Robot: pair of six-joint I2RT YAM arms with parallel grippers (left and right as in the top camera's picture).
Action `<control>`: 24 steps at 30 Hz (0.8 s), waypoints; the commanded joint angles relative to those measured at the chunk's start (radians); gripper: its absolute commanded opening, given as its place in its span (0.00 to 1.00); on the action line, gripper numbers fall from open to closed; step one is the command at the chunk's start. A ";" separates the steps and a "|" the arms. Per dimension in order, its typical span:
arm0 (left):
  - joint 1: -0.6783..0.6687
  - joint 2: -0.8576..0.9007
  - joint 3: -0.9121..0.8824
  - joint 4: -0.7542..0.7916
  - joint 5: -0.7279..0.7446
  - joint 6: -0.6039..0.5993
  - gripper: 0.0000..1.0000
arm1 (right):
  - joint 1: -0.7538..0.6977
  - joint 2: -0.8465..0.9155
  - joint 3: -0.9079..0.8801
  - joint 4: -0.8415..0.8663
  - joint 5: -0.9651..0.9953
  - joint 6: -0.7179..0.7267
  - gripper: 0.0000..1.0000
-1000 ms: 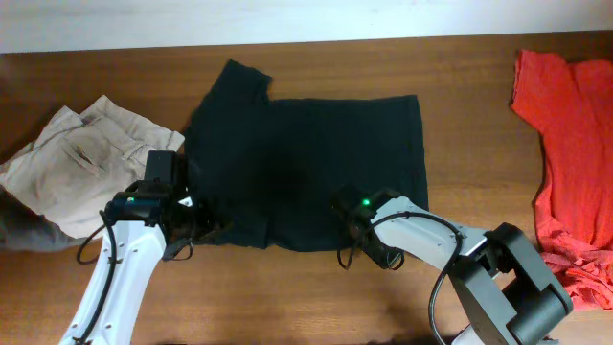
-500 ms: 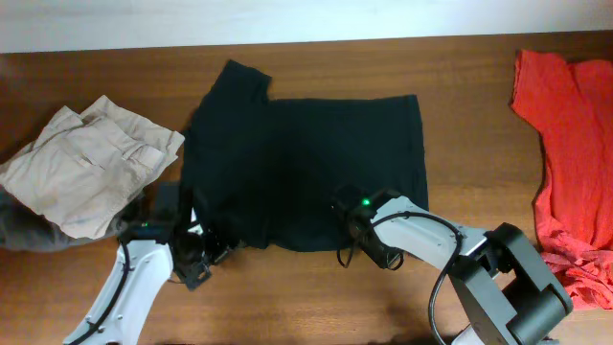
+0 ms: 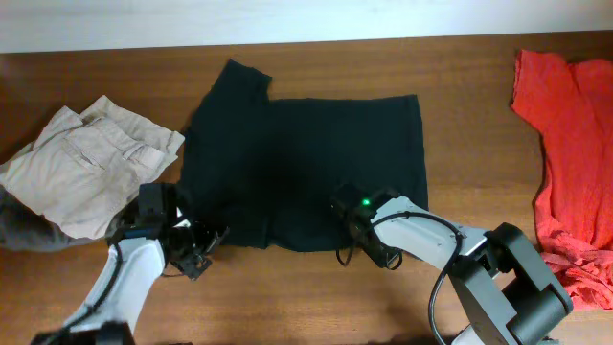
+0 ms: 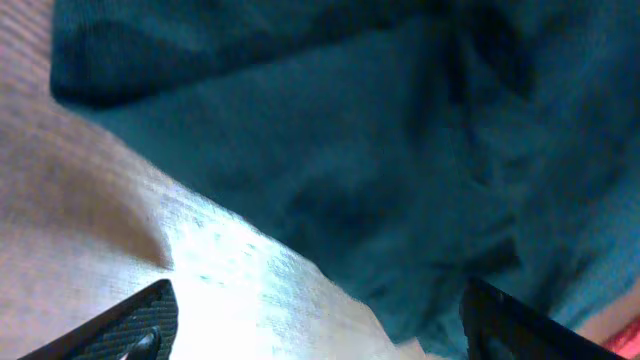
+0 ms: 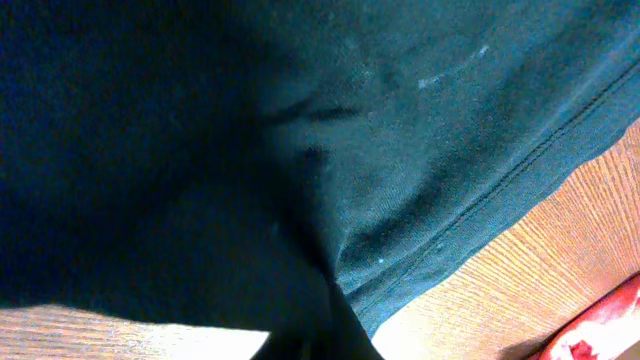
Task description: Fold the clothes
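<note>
I am looking down at the black T-shirt (image 3: 306, 163) lying flat in the middle of the counter (image 3: 287, 307), one sleeve sticking out at its far left corner. The left fingers (image 3: 201, 247) are hovering low just off the shirt's near left corner, and in the left wrist view they are standing wide apart and holding nothing, with bare wood and the shirt's edge between them. The right fingers (image 3: 369, 247) are sitting on the near hem, right of centre; they are closed together, and in the right wrist view the dark cloth is creasing down into them, pinched. Beige trousers (image 3: 86, 172) are lying crumpled at the left and a red garment (image 3: 565, 144) is lying at the right, both apart from the shirt.
</note>
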 commanded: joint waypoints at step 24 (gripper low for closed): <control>0.005 0.143 -0.003 0.109 -0.112 -0.022 0.24 | 0.005 0.012 0.016 0.003 0.008 0.011 0.04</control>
